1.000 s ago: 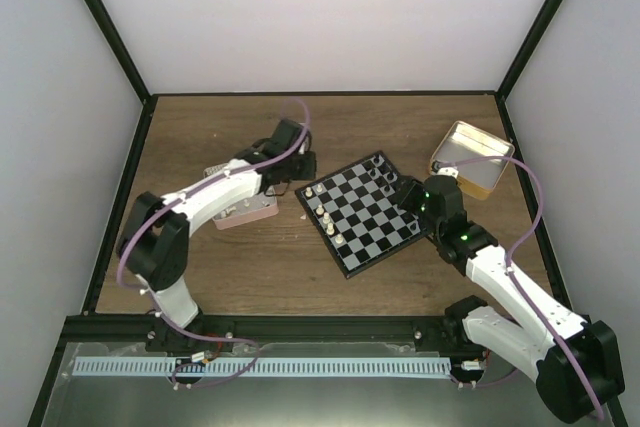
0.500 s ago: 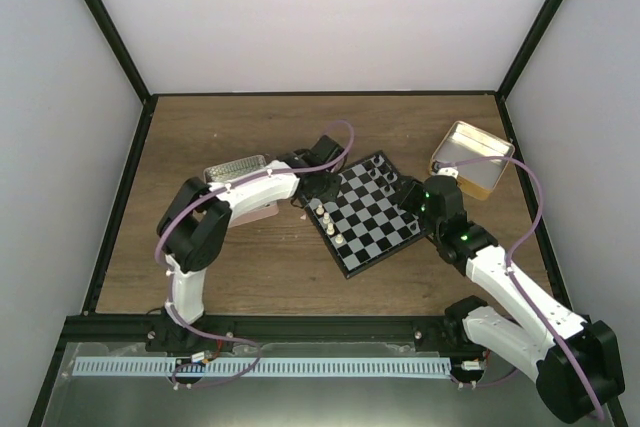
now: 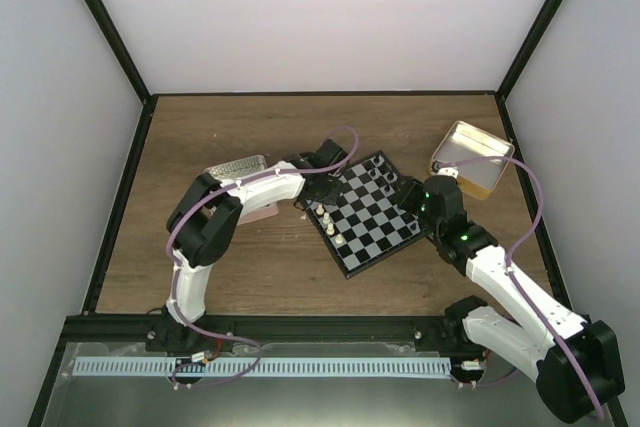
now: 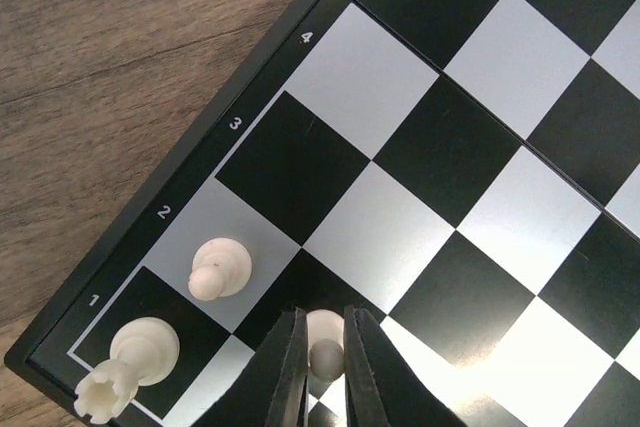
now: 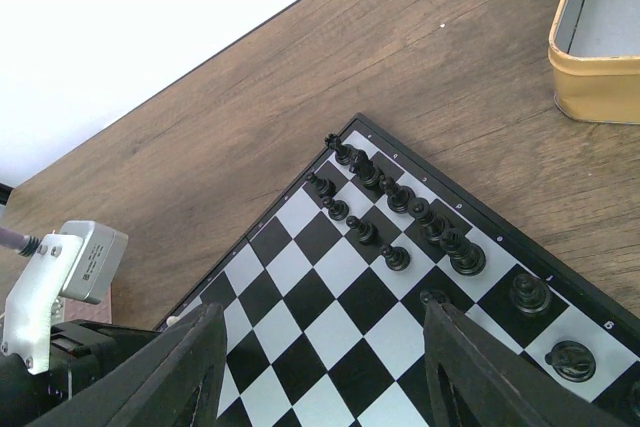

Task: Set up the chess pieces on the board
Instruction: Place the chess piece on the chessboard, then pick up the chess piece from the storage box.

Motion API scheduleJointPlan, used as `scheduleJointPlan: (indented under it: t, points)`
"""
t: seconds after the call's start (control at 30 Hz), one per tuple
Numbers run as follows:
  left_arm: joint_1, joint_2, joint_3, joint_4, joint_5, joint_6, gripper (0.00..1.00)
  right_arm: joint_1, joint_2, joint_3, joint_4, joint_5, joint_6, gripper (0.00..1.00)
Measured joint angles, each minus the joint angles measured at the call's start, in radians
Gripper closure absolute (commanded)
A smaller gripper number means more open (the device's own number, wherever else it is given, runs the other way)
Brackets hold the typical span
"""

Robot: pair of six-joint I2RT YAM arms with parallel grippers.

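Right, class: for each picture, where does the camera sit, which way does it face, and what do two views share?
Top external: above and behind the arms, looking down on the board; both arms and bases show.
Left wrist: on the left claw, looking straight down at the board's corner; its fingers pinch a white pawn.
Right wrist: behind the open right claw, facing across the black pieces; both fingers show.
Shared: top and right wrist both show the gold tin.

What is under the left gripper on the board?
A cream pawn, pinched in the shut left gripper, over a black square beside the other pawn. Its base shows between the fingers, but whether it touches the board cannot be seen.
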Motion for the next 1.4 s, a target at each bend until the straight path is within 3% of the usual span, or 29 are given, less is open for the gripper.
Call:
scheduleJointPlan:
  t: [0.17, 0.5, 0.8, 1.2, 1.4]
  points:
    - [0.000, 0.000, 0.000, -0.002, -0.004, 0.002, 0.74, 0.000, 0.000, 0.000, 0.000, 0.000, 0.000, 0.44]
    - [0.000, -0.020, 0.001, -0.016, -0.003, 0.003, 0.71, 0.000, 0.000, 0.000, 0.000, 0.000, 0.000, 0.44]
    - [0.013, -0.212, -0.025, 0.010, -0.097, -0.013, 0.70, 0.000, 0.003, 0.000, 0.001, -0.002, 0.000, 0.44]
    - [0.258, -0.367, -0.348, 0.085, -0.180, -0.198, 0.66, 0.000, 0.014, 0.000, 0.001, -0.009, 0.000, 0.44]
    - [0.274, -0.429, -0.468, 0.090, -0.208, -0.238, 0.65, 0.000, 0.015, 0.000, 0.002, -0.011, 0.000, 0.44]
